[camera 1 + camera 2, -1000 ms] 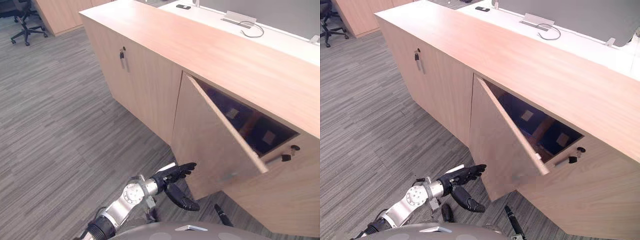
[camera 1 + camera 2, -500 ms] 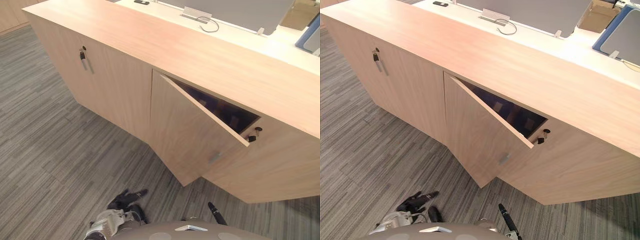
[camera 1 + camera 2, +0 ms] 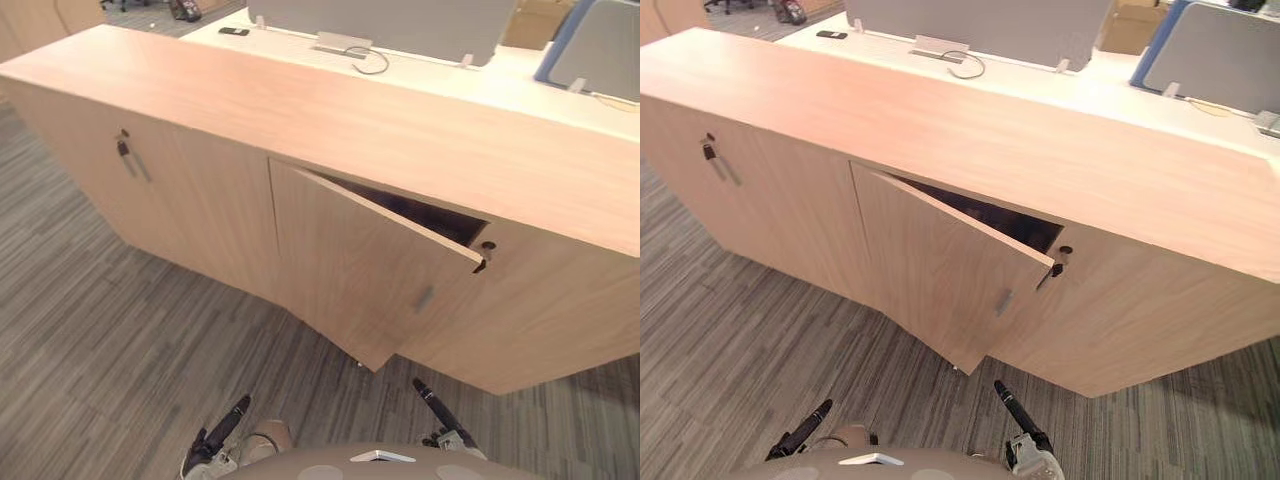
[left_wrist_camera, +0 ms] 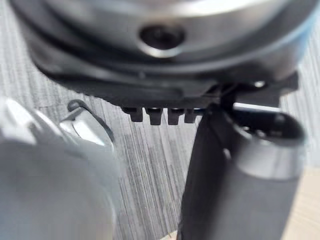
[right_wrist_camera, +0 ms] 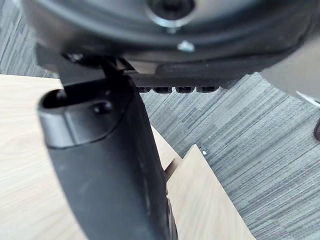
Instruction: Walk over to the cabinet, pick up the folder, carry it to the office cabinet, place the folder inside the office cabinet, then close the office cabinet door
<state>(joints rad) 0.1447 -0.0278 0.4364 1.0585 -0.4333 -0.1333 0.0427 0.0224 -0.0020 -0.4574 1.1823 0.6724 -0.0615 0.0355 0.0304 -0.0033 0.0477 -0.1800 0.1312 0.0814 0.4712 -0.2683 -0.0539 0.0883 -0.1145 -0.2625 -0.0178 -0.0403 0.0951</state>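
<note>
The office cabinet (image 3: 350,120) is a long low unit of light wood. Its middle door (image 3: 370,280) stands ajar, hinged on the left, and a narrow dark gap (image 3: 420,212) shows behind its top edge. A small handle (image 3: 424,298) sits near the door's free edge, beside a black key (image 3: 487,246) in the neighbouring panel. My left hand (image 3: 222,432) hangs low over the carpet, open, holding nothing. My right hand (image 3: 432,397) is also low, open and empty, just short of the door's bottom corner. The right wrist view shows wood panels (image 5: 200,200) past the thumb (image 5: 110,175).
The cabinet's left door (image 3: 190,200) is shut, with a key and handle (image 3: 130,160). Behind the cabinet stands a white desk (image 3: 430,75) with a cable (image 3: 368,60), a phone (image 3: 233,31) and grey screens (image 3: 380,15). Grey striped carpet (image 3: 120,340) lies in front.
The camera has swung right. The door has swung much nearer to shut. My left hand has dropped from beside the door to the view's bottom edge. My right hand still shows.
</note>
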